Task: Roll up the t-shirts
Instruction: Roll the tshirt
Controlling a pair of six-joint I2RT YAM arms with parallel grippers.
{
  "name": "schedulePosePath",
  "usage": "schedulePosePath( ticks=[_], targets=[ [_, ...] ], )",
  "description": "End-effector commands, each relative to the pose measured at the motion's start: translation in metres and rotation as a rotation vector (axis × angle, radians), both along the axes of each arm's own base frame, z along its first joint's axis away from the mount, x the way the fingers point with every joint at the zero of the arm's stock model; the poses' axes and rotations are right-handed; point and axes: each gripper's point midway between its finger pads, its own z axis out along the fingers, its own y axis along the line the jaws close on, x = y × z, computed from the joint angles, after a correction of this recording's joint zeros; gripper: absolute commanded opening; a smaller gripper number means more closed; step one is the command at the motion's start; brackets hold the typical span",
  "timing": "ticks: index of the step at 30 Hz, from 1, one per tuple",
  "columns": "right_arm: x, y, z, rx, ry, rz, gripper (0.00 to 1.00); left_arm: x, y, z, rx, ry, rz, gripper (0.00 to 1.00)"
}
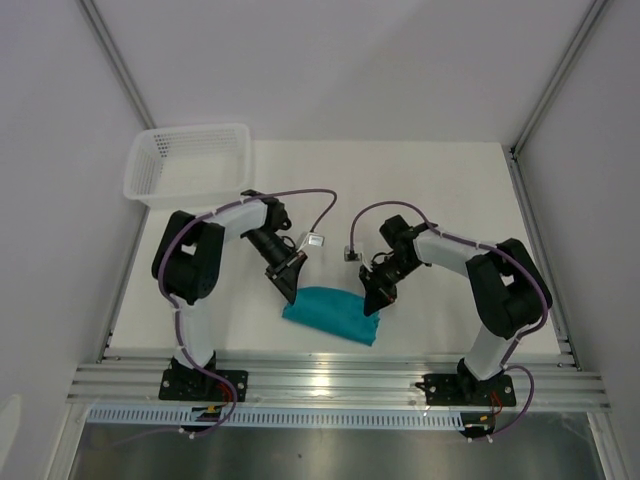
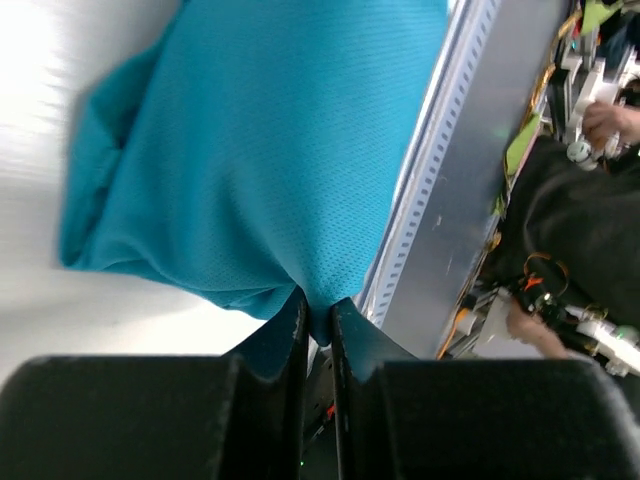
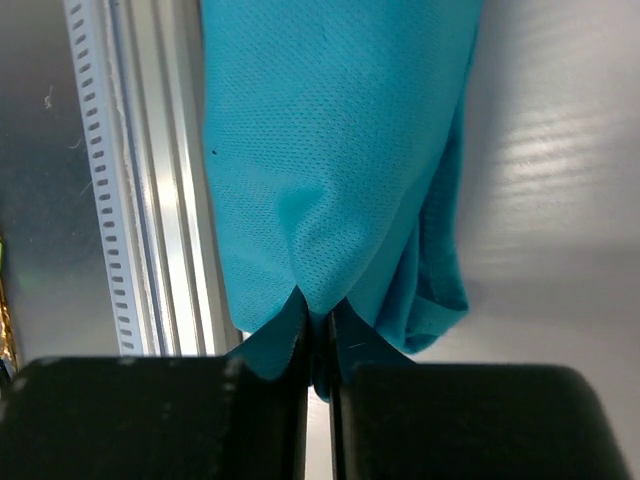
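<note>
Gripping a pinch of cloth apiece, both arms worked low over the near edge of the table (image 1: 440, 200). Nearest lay the aluminium rail (image 1: 330, 382). Just beyond it was the teal t-shirt (image 1: 330, 315), bunched into a short thick bundle lying left to right, slightly slanted.

Left gripper (image 2: 318, 318): jaws nearly together, a thin tuck of teal fabric between them at the bundle's left end. Right gripper (image 3: 318, 325): the same, all but closed on a tuck at the right end. Wrist views showed layered folds, loose at the ends. My reading was that the roll was part-made, not tight.

To do the step well, I judged that both pinches should travel together at equal pace and height. They should turn the cloth over itself and keep the bundle's axis straight, so neither end cones out. Light tension between the two grips would keep the layers snug. Too much would drag the bundle rather than turn it.

Little stood in the way. The rail sat close on the near side, so cloth could slip over the table lip. Purple cables (image 1: 300, 192) looped behind the wrists, apart from the shirt. Farther off, a white mesh basket (image 1: 190, 165) stood at the far left corner, well apart.
</note>
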Motion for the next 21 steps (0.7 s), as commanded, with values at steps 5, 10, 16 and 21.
schedulePosePath(
  ticks=[5, 10, 16, 21],
  targets=[
    [0.032, -0.007, -0.009, -0.064, -0.054, -0.108, 0.29, 0.050, -0.001, -0.014, 0.139, -0.064, 0.155, 0.29],
    [0.048, -0.015, -0.012, -0.128, -0.087, -0.169, 0.50, 0.053, 0.013, -0.030, 0.219, -0.099, 0.139, 0.34],
    [0.069, -0.025, 0.003, -0.150, -0.132, -0.234, 0.61, 0.071, 0.016, -0.018, 0.212, -0.136, 0.192, 0.38],
    [0.082, -0.024, 0.030, -0.113, -0.190, -0.245, 0.71, 0.071, 0.009, 0.004, 0.119, -0.162, 0.176, 0.47]
  ],
)
